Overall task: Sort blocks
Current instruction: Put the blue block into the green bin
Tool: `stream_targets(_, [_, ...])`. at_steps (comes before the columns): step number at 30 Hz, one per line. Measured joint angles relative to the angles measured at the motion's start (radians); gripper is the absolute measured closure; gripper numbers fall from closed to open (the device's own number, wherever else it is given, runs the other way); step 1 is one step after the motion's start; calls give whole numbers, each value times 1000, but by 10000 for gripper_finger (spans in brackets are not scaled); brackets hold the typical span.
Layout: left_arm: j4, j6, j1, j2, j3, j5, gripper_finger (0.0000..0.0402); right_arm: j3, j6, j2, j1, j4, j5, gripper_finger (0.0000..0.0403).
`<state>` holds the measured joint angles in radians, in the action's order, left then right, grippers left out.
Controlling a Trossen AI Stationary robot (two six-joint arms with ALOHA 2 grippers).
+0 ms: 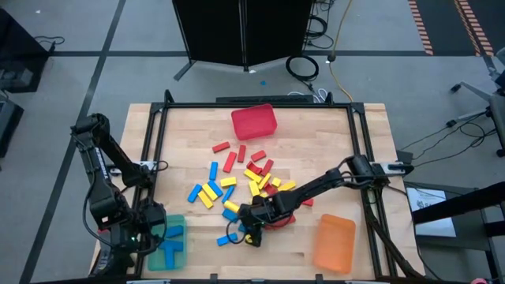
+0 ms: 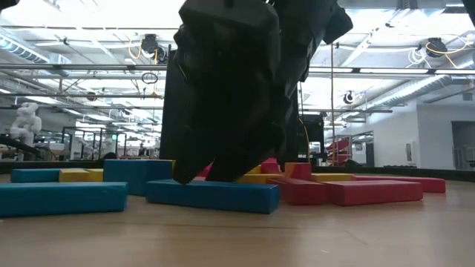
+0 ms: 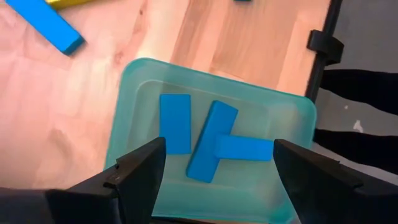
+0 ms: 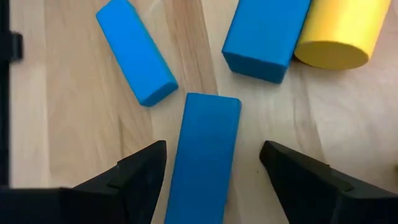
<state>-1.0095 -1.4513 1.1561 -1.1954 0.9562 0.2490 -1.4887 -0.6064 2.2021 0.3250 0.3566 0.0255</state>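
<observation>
Red, yellow and blue blocks point(image 1: 245, 177) lie scattered flat on the middle of the wooden table. My right gripper point(image 4: 212, 162) hangs low over the near side of the heap, open. Its fingers stand on either side of a blue block point(image 4: 202, 155) that lies flat on the wood; in the low view this gripper point(image 2: 223, 167) stands just above a blue block point(image 2: 211, 194). My left gripper point(image 3: 217, 168) is open above the teal bin point(image 3: 130, 124) at the near left, where three blue blocks point(image 3: 211, 146) lie on the bin's floor.
A red bin point(image 1: 254, 121) stands at the far middle and an orange bin point(image 1: 334, 242) at the near right. Two more blue blocks point(image 4: 134, 50) and a yellow one point(image 4: 342, 31) lie just beyond my right gripper. A black frame point(image 1: 154, 134) runs along the table's edges.
</observation>
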Motion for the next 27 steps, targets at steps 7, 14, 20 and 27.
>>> stream_targets(7, [-26, -2, 0, 0, 0, 18, 100, 2, 70, 12, 44, 1, -98, 155])
stream_targets(14, [-26, -7, 0, 0, 0, 22, 100, -1, 28, 34, 50, 30, -122, 188])
stream_targets(20, [-42, -7, -2, 0, 0, 111, 100, -1, 19, 33, 50, 56, -141, 295])
stream_targets(27, [-80, -6, -67, 0, 0, 283, 100, 5, -36, -5, 48, 59, -151, 295])
